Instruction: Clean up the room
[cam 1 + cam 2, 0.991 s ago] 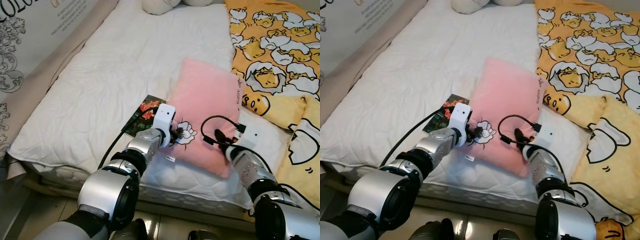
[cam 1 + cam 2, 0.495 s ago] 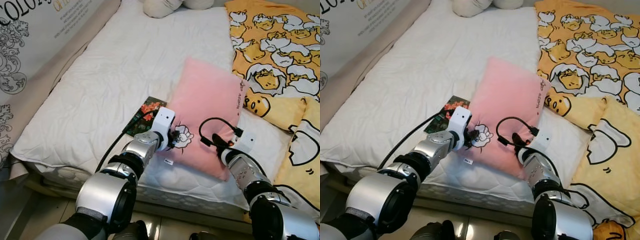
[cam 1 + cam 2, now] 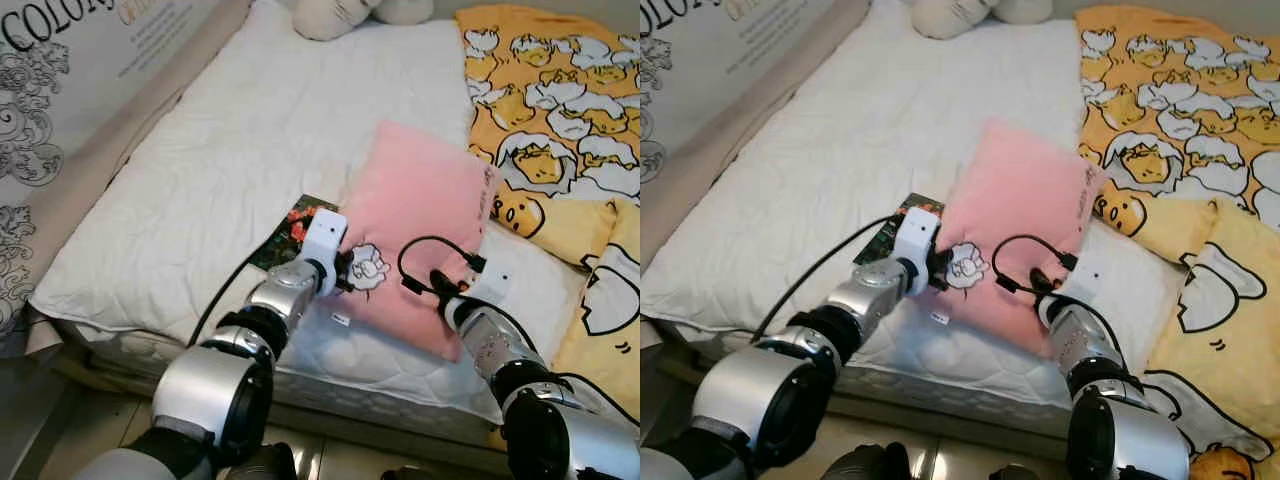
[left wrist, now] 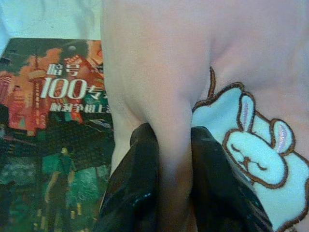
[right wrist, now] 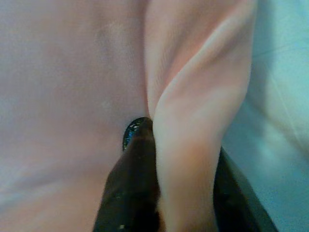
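In the left eye view the pink pillow [image 3: 415, 235] lies on the white bed [image 3: 230, 160], partly covering a book [image 3: 295, 228]. In the left wrist view the left gripper [image 4: 175, 159] pinches a pillow fold. In the right wrist view the right gripper [image 5: 186, 159] clamps the pillow edge.

The pillow [image 3: 420, 235] lies on the mattress [image 3: 220, 170], near its front edge. A book [image 3: 292, 228] lies on the mattress at the pillow's left, partly under it. A patterned blanket [image 3: 560, 120] lies to the pillow's right. The left gripper [image 3: 345, 272] is at the pillow's left front corner, the right gripper [image 3: 440, 287] at its right front edge. A stuffed toy [image 3: 330, 15] lies behind, at the mattress's far end.
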Motion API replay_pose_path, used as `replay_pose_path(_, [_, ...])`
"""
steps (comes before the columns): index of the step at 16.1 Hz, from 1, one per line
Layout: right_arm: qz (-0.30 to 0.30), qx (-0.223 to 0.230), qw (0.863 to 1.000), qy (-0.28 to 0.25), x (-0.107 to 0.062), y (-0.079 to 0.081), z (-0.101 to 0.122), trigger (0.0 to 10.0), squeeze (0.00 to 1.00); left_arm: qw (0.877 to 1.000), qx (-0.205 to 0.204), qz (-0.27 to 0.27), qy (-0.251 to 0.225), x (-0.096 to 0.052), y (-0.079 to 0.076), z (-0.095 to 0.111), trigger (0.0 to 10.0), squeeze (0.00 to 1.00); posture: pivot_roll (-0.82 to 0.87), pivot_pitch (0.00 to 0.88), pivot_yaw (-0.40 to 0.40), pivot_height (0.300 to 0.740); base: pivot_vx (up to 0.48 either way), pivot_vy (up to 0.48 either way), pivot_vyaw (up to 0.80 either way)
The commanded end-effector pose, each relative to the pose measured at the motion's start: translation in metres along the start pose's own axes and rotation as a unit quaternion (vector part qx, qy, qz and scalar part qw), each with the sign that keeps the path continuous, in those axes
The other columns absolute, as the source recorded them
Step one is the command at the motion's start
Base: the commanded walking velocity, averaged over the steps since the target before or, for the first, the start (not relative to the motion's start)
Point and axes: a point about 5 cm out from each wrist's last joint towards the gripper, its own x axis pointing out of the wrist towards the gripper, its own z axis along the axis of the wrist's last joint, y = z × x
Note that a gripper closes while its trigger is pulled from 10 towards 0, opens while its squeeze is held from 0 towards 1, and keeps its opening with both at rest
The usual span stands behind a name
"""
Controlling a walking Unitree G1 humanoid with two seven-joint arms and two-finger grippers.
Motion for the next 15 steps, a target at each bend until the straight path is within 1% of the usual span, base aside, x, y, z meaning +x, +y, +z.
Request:
replay_pose_path(1, [-0.031, 0.017, 0.999, 0.042, -0.005, -0.013, -0.021, 0.0, 0.00, 1.000, 0.002, 0.012, 0.005, -0.002, 0.005, -0.006, 0.0, 0.00, -0.03, 0.000, 0.053, 0.740, 0.000, 0.000, 0.00])
replay_pose_path(2, [-0.036, 0.047, 0.998, 0.031, -0.006, -0.016, -0.018, 0.0, 0.00, 1.000, -0.005, 0.002, 0.010, -0.001, 0.001, -0.009, 0.0, 0.00, -0.01, 0.000, 0.060, 0.740, 0.000, 0.000, 0.00])
replay_pose_path(3, [-0.037, 0.062, 0.997, 0.019, -0.005, -0.016, -0.011, 0.0, 0.00, 1.000, -0.016, -0.001, 0.010, -0.001, 0.000, -0.009, 0.0, 0.00, -0.01, 0.000, 0.071, 0.740, 0.000, 0.000, 0.00])
replay_pose_path(4, [-0.037, 0.054, 0.998, 0.011, -0.004, -0.016, -0.006, 0.0, 0.00, 1.000, -0.009, 0.000, 0.007, -0.001, -0.001, -0.008, 0.0, 0.00, -0.01, 0.000, 0.071, 0.740, 0.000, 0.000, 0.00])
replay_pose_path(5, [-0.011, 0.029, 0.999, -0.032, 0.001, -0.004, 0.021, 0.0, 0.00, 0.999, -0.022, 0.001, -0.028, 0.000, 0.000, 0.008, 0.0, 0.00, -0.01, 0.000, 0.068, 0.740, 0.000, 0.000, 0.00])
replay_pose_path(6, [0.013, 0.013, 0.998, -0.067, 0.004, 0.008, 0.042, 0.0, 0.00, 0.998, -0.019, -0.007, -0.056, 0.000, 0.001, 0.024, 0.0, 0.00, -0.01, 0.000, 0.068, 0.740, 0.000, 0.000, 0.00])
replay_pose_path(7, [0.023, -0.001, 0.996, -0.082, 0.004, 0.013, 0.050, 0.0, 0.00, 0.997, -0.019, -0.010, -0.068, 0.000, 0.002, 0.030, 0.0, 0.00, -0.01, 0.000, 0.068, 0.740, 0.000, 0.000, 0.00])
replay_pose_path(8, [0.049, -0.015, 0.992, -0.119, 0.004, 0.024, 0.071, 0.0, 0.00, 0.995, 0.000, -0.023, -0.101, -0.001, 0.002, 0.049, 0.0, 0.00, 0.00, 0.000, 0.074, 0.740, 0.000, 0.000, 0.00])
replay_pose_path(9, [0.061, -0.010, 0.987, -0.147, 0.003, 0.029, 0.087, 0.0, 0.00, 0.992, 0.005, -0.028, -0.124, -0.003, 0.004, 0.061, 0.0, 0.00, 0.00, 0.000, 0.072, 0.740, 0.000, 0.000, 0.00])
replay_pose_path(10, [0.068, -0.016, 0.982, -0.173, 0.000, 0.033, 0.099, 0.0, 0.00, 0.988, 0.009, -0.024, -0.151, -0.006, 0.009, 0.075, 0.0, 0.00, -0.01, 0.000, 0.074, 0.740, 0.000, 0.000, 0.00])
replay_pose_path(11, [0.073, -0.026, 0.979, -0.187, -0.001, 0.036, 0.105, 0.0, 0.00, 0.984, 0.023, -0.024, -0.173, -0.008, 0.011, 0.087, 0.0, 0.00, -0.01, 0.000, 0.073, 0.740, 0.000, 0.000, 0.00])
replay_pose_path(12, [0.082, -0.060, 0.972, -0.211, -0.005, 0.040, 0.113, 0.0, 0.00, 0.974, 0.061, -0.029, -0.217, -0.015, 0.014, 0.113, 0.0, 0.00, -0.01, 0.000, 0.070, 0.740, 0.000, 0.000, 0.00])
replay_pose_path(13, [0.076, -0.090, 0.967, -0.226, -0.008, 0.041, 0.118, 0.0, 0.00, 0.965, 0.086, -0.023, -0.247, -0.022, 0.019, 0.130, 0.0, 0.00, -0.01, 0.000, 0.068, 0.740, 0.000, 0.000, 0.00])
replay_pose_path(14, [0.065, -0.137, 0.954, -0.259, -0.013, 0.041, 0.125, 0.0, 0.00, 0.952, 0.126, -0.004, -0.280, -0.031, 0.026, 0.150, 10.0, 0.00, -0.01, 0.000, 0.067, 0.740, 0.000, 0.000, 0.00])
replay_pose_path(15, [0.050, -0.165, 0.944, -0.282, -0.018, 0.041, 0.130, 3.9, 0.00, 0.944, 0.140, 0.002, -0.299, -0.035, 0.028, 0.156, 10.0, 0.00, -0.01, 0.000, 0.064, 0.740, 0.000, 0.000, 0.00])
